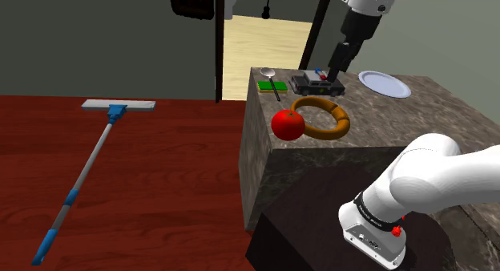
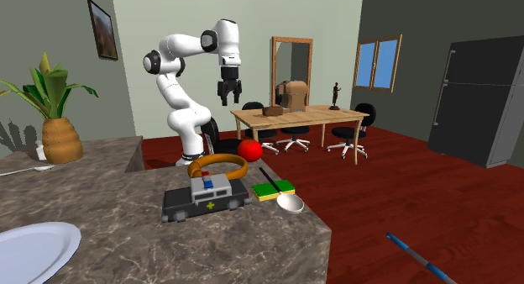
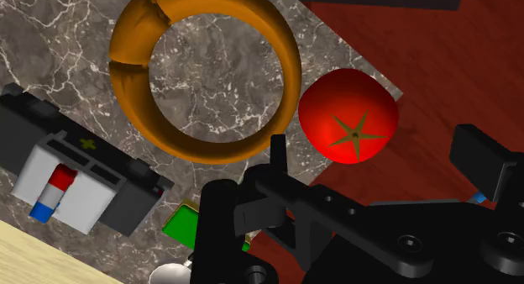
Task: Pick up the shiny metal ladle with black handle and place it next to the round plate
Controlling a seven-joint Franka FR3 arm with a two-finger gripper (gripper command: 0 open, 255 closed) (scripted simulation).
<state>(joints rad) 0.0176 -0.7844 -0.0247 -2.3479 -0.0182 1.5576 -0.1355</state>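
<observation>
- Flat on the dark marbled counter (image 1: 417, 121), close to one corner: the ladle (image 1: 268, 73), shiny bowl out toward the corner, black handle pointing back toward the tomato (image 1: 287, 125).
- In the second exterior view, the same ladle (image 2: 290, 203) at the counter's near right corner, handle running across a flat green pad (image 2: 279, 188).
- Just beside that pad, a dark grey toy car (image 2: 206, 197) with a white roof and red and blue lights, standing between the ladle and the plate (image 1: 385, 83).
- White, round, on the far side of the toy car and well apart from the ladle: the plate, nothing touching it.
- Next to the toy car, an orange ring (image 3: 210, 144) lying flat, with the red tomato close against its outer rim at the counter's edge.
- Raised above the counter, over the toy car and the ring: the gripper (image 2: 228, 102), black fingers spread apart, nothing between them, nowhere near touching the ladle.
- Below the counter, a red-brown wooden floor (image 1: 160, 189) with a mop (image 1: 104, 145) lying on it, handle grey and blue.
- Further back in the second exterior view, a wooden table (image 2: 298, 116) with black chairs around it, and a potted plant (image 2: 52, 114) on the counter.
</observation>
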